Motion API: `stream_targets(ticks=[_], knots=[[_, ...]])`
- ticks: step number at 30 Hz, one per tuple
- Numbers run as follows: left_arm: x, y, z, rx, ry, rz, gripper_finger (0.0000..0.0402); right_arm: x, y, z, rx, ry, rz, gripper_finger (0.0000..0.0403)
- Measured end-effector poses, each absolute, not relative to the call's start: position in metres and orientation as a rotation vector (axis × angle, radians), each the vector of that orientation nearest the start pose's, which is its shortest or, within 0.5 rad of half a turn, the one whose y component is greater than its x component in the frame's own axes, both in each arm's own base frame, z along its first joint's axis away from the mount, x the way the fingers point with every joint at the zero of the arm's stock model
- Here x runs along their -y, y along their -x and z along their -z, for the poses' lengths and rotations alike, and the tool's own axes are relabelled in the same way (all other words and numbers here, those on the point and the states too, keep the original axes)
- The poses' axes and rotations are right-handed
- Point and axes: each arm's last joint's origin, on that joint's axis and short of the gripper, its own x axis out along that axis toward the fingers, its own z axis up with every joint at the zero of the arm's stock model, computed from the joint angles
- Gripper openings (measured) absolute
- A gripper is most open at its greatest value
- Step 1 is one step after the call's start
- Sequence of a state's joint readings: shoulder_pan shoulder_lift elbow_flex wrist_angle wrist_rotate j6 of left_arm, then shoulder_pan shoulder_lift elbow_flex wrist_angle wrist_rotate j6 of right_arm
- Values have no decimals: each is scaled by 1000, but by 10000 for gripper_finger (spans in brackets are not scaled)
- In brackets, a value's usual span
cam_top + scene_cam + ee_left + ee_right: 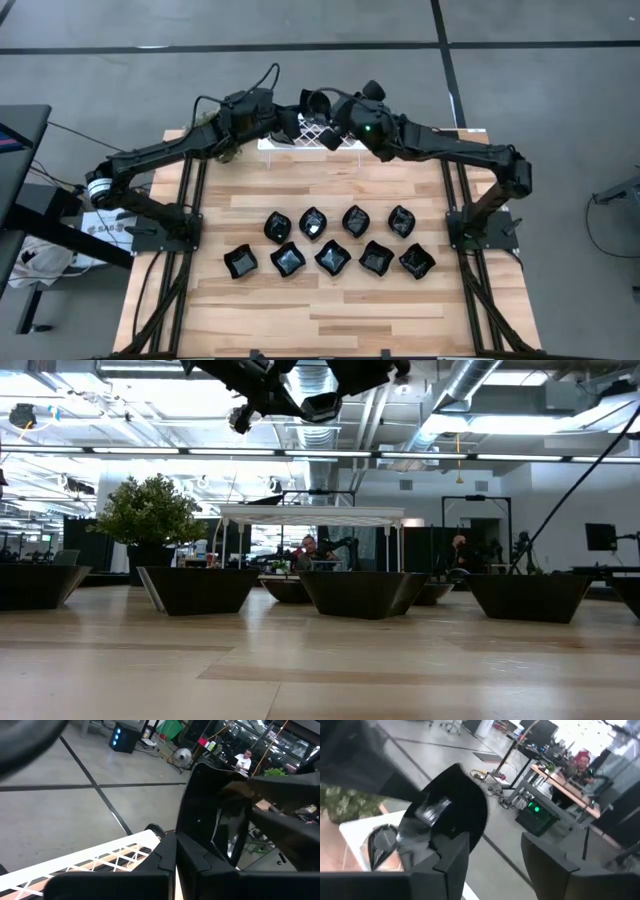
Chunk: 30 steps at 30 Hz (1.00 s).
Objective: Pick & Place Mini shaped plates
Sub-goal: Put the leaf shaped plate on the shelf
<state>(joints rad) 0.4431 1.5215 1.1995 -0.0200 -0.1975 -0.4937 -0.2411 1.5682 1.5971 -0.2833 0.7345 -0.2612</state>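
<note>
- Nine small black plates [330, 243] sit on the tabletop [330, 310] in two rows: four in the far row, five in the near row.
- A tenth plate [212, 822] is clamped upright in the shut jaws of the left gripper [308, 112], above the white rack [310, 138] at 12 o'clock.
- The right gripper [335, 122] meets it there, jaws wide apart, one finger [452, 857] just beside the plate.
- The arms hide most of the rack and the green plant [225, 150] at 11 o'clock.
</note>
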Motion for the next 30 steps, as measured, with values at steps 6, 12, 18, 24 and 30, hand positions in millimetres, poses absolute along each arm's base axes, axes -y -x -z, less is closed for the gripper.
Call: stream_targets(ticks=[6,12,18,24,30], knots=[[-155,-313,-316,-165,510,-718,3,115,-330,-410,-328,148,959,146],[-156,-313,-316,-156,508,-723,3,124,-328,-408,-294,23,913,128],[-156,-313,-317,-150,498,-730,3,126,-329,-410,-253,-22,847,116],[-156,-313,-317,-152,487,-733,3,126,-329,-411,-237,-35,847,92],[-156,-313,-317,-152,486,-736,3,123,-332,-413,-200,-58,778,41]])
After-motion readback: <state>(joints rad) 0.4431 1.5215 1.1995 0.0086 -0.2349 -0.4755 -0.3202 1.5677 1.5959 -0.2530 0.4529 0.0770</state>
